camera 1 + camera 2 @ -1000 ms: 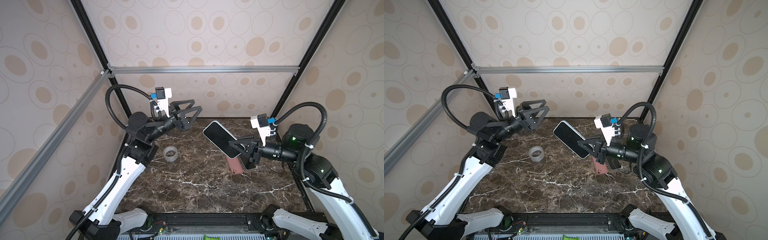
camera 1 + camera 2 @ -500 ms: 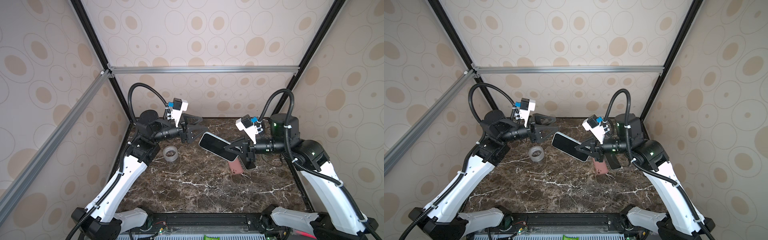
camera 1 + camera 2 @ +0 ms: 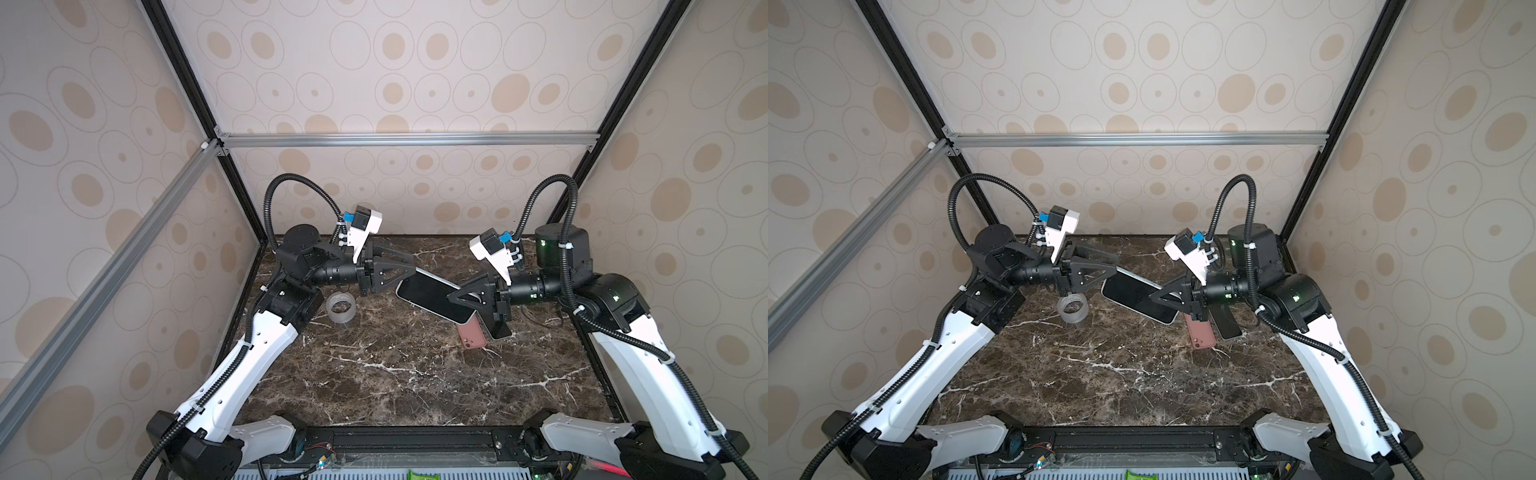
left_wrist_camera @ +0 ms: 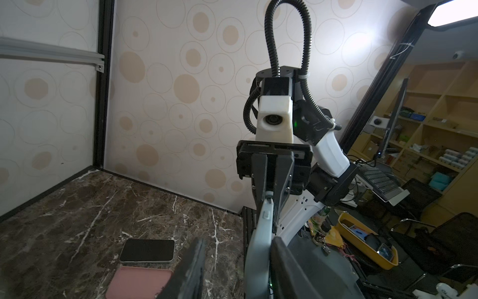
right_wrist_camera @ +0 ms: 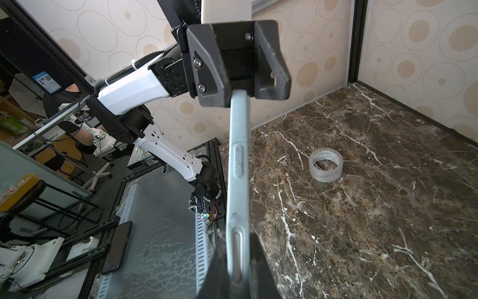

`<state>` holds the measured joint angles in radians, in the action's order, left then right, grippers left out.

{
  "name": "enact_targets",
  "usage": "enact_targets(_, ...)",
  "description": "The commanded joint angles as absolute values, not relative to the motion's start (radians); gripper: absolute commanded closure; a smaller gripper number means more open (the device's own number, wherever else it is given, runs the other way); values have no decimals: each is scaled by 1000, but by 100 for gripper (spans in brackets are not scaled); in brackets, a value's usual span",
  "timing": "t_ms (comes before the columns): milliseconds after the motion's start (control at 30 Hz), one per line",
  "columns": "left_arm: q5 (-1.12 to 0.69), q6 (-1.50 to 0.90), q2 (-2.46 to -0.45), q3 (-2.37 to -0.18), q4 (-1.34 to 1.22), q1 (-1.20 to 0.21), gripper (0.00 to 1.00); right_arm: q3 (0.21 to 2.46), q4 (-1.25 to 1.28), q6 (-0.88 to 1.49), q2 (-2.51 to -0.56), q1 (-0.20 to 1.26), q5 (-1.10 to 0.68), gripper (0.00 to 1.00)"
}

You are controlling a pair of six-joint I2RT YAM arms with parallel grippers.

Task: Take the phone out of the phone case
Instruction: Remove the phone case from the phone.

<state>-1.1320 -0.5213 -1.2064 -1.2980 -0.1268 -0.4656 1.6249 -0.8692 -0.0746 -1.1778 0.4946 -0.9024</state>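
Note:
The phone (image 3: 432,295) (image 3: 1138,297), black screen facing the front, sits in a pale blue-grey phone case (image 5: 238,181) (image 4: 260,246) and hangs on its long edge above the table's middle. My right gripper (image 3: 451,297) (image 3: 1152,297) (image 5: 237,235) is shut on the right end of it. My left gripper (image 3: 411,270) (image 3: 1115,270) (image 4: 236,242) straddles the opposite end. One finger (image 4: 284,259) lies against the case's edge. The other finger (image 4: 192,261) stands apart from it, so this gripper is open.
A pink empty case (image 3: 471,334) (image 4: 139,282) and a dark phone (image 3: 496,328) (image 4: 147,249) lie side by side on the marble table (image 3: 395,374) under my right gripper. A clear tape roll (image 3: 340,306) (image 5: 325,165) stands under my left wrist. Walls close in three sides.
My left gripper came in from the back left onto the phone's free end and its jaws narrowed. My right arm carried the phone lower and toward the left.

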Motion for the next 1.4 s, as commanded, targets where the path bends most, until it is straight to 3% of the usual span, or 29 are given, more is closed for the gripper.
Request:
enact_targets(0, -1187, -540, -1213, -1295, -154, -463, 67, 1633, -860, -128, -1178, 493, -952, 100)
enact_targets(333, -1224, -591, -1224, -1270, -178, -473, 100, 1607, -831, -237, -1168, 494, -901, 100)
enact_targets(767, -1305, -768, -1256, -1228, -275, -481, 100, 1363, -562, -859, -1028, 501, -690, 100)
enact_targets(1100, -1341, -844, -1286, -1198, -341, -510, 100, 1313, -458, -984, -973, 509, -612, 100)
enact_targets(1367, -1362, -883, -1331, -1201, -321, -518, 100, 1366, -539, -1156, -987, 574, -537, 100)
